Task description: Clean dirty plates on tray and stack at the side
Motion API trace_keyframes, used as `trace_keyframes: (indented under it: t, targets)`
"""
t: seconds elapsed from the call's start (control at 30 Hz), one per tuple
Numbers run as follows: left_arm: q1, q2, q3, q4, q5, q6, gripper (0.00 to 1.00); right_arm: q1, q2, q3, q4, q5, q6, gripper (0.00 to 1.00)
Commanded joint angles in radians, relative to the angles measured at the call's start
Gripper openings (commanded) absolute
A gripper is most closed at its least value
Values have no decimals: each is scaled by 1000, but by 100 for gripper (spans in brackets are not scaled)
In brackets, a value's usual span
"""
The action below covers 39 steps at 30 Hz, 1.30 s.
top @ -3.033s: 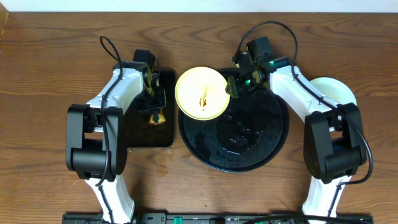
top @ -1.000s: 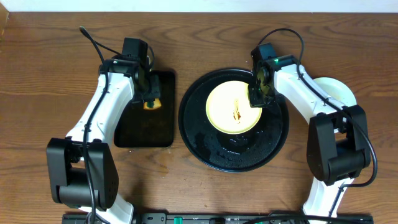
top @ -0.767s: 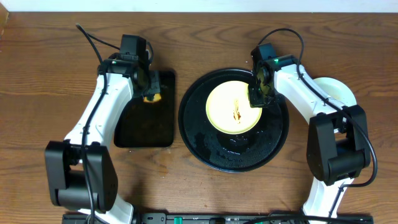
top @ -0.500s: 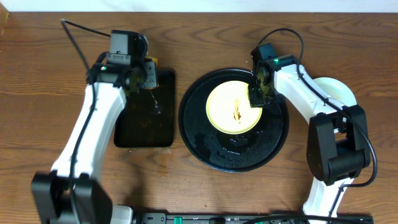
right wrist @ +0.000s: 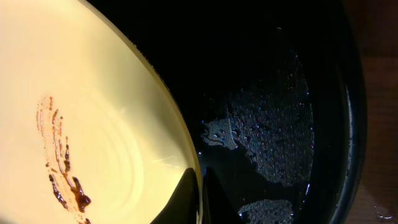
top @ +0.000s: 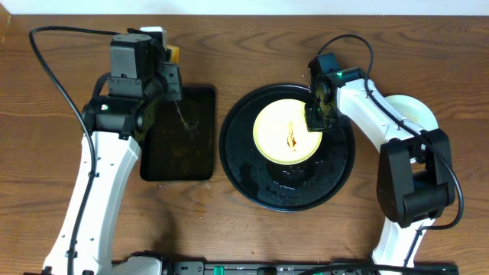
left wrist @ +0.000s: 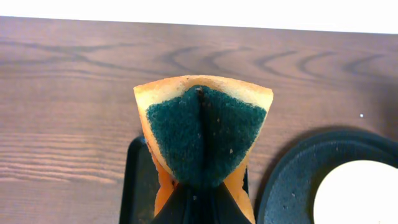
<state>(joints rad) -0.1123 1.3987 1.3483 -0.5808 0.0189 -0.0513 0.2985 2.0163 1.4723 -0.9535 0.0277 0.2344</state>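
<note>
The pale yellow plate (top: pixel 289 131) with a brown smear (top: pixel 290 136) lies in the round black tray (top: pixel 252 179). My right gripper (top: pixel 314 119) is shut on the plate's right rim; in the right wrist view the fingers (right wrist: pixel 186 202) pinch the rim of the plate (right wrist: pixel 93 118) above the wet tray (right wrist: pixel 280 106). My left gripper (top: pixel 170 63) is raised over the far end of the rectangular tray and shut on an orange sponge (left wrist: pixel 202 134) with a green scouring face. Pale plates (top: pixel 412 113) sit stacked at the right, partly under the right arm.
The smaller rectangular black tray (top: pixel 179 145) lies left of the round tray, wet inside. The left wrist view shows its corner (left wrist: pixel 134 186), the round tray's rim (left wrist: pixel 292 180) and the yellow plate's edge (left wrist: pixel 364 196). The table's back edge is close behind.
My left arm has lifted the sponge up off the rectangular tray, toward the back. The right gripper has brought the yellow plate to the middle of the round tray.
</note>
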Motion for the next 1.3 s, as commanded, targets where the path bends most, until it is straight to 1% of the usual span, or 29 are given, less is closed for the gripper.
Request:
trace_keyframes:
  t: [0.0,0.43,0.7,0.9,1.1,1.27]
  targets:
    - [5,-28,11,18,-26,10,7,-9,-8,3,-1,35,8,1]
    - [5,-43,11,64,-39,10,7,-9,-8,3,-1,35,8,1]
    - [5,-3,-3,61,-40,10,8,-9,-8,3,-1,35,8,1]
    - [5,99,-4,1,-39,5,8,-9,-7,3,-1,35,8,1]
    - [5,219,-4,-110,-37,-18,7,-9,-8,3,-2,35,8,1]
    - [5,307,-4,-183,11,-39,8,-9,-7,3,-2,35,8,1]
